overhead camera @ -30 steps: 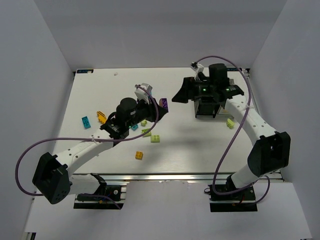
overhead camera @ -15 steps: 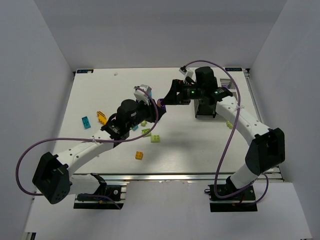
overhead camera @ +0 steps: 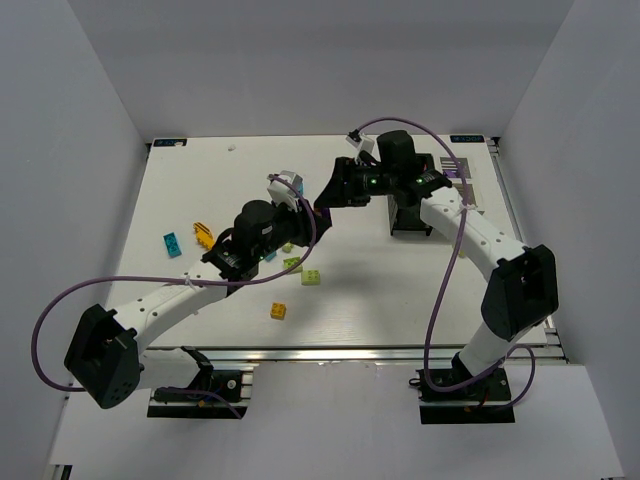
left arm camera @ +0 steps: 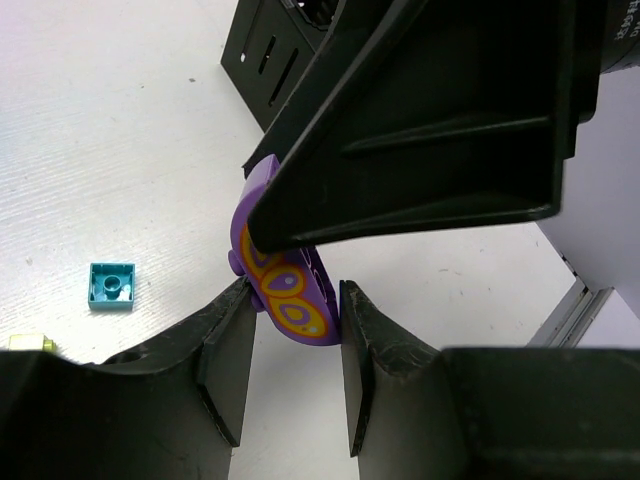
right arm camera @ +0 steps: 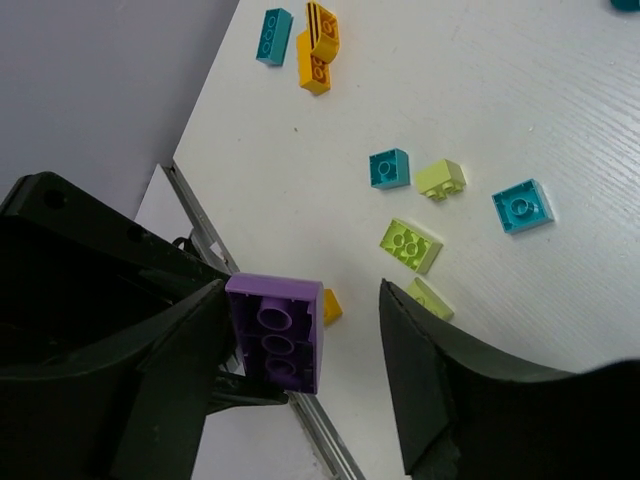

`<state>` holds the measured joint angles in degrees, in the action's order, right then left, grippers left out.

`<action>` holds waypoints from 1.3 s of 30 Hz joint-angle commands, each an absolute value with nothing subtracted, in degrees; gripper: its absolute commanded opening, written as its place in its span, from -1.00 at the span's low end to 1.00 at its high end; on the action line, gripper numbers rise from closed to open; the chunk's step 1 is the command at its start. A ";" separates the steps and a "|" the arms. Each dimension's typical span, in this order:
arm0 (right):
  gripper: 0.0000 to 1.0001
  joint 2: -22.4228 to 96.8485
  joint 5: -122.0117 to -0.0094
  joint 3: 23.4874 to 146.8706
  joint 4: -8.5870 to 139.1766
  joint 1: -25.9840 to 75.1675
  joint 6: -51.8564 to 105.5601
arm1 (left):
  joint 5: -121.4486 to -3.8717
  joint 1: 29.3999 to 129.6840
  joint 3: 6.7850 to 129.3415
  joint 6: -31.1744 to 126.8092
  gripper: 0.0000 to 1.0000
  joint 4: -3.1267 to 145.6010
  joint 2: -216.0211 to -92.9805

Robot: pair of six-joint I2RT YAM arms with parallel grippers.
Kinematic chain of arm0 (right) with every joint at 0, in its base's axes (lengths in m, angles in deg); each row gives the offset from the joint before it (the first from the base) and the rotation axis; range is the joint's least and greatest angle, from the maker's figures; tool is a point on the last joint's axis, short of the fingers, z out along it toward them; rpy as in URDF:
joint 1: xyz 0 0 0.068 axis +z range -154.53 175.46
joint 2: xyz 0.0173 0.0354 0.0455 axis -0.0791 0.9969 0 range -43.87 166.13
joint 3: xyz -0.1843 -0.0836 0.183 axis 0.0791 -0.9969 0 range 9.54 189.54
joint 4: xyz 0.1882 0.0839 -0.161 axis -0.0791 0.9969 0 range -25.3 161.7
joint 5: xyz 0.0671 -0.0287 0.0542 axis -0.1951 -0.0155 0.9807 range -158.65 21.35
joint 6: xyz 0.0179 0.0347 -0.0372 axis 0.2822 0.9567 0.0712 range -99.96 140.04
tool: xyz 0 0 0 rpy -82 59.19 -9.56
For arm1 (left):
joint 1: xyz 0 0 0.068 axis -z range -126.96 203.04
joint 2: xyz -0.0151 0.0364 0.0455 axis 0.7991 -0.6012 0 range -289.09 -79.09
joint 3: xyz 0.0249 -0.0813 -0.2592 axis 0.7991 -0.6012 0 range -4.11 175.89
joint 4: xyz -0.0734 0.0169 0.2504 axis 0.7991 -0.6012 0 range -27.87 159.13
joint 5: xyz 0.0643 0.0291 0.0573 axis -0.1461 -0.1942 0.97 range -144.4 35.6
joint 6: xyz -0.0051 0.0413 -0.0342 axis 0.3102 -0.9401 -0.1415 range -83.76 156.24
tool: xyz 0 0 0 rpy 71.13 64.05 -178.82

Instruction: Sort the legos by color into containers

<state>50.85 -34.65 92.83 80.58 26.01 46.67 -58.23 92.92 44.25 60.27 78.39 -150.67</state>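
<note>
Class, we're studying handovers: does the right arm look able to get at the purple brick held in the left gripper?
Probably yes. The right gripper has its open jaws on either side of the purple brick, which sticks out beyond the left gripper, and nothing lies between them.

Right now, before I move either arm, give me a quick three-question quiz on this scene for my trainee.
1. True or false: the left pincer grips the purple brick.
2. In the top view, the lowest loose brick is: A teal, B orange, C purple?
3. Fill in: the right pincer has its jaws ___ around the purple brick.
Key: 1 true; 2 B; 3 open.
</note>
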 commanded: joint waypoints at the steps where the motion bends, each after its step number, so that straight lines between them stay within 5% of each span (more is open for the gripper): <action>1: 0.30 51.49 -34.64 95.24 77.97 26.67 46.58 | -58.00 93.12 43.79 60.76 -0.85 79.59 -148.35; 10: 0.02 52.02 -33.85 95.15 77.88 27.72 45.88 | -57.56 93.12 43.97 61.11 -0.81 79.33 -148.35; 14: -0.32 52.02 -32.62 94.80 77.10 27.72 45.44 | -56.42 93.12 44.32 61.72 -0.70 78.54 -148.26; 19: -0.70 51.41 -32.35 94.18 75.95 27.81 44.47 | -50.46 93.12 43.71 64.18 0.12 76.25 -146.95; 21: -1.00 50.97 -32.53 94.18 75.69 27.72 42.89 | -48.96 93.12 43.09 65.15 0.26 75.82 -145.29; 33: -1.00 48.68 -35.34 93.66 76.82 23.51 30.07 | -45.96 93.12 39.85 68.67 0.70 71.86 -138.60; 39: -1.00 47.98 -31.65 95.23 79.11 13.25 17.41 | -39.65 92.86 37.65 72.79 0.93 65.36 -133.85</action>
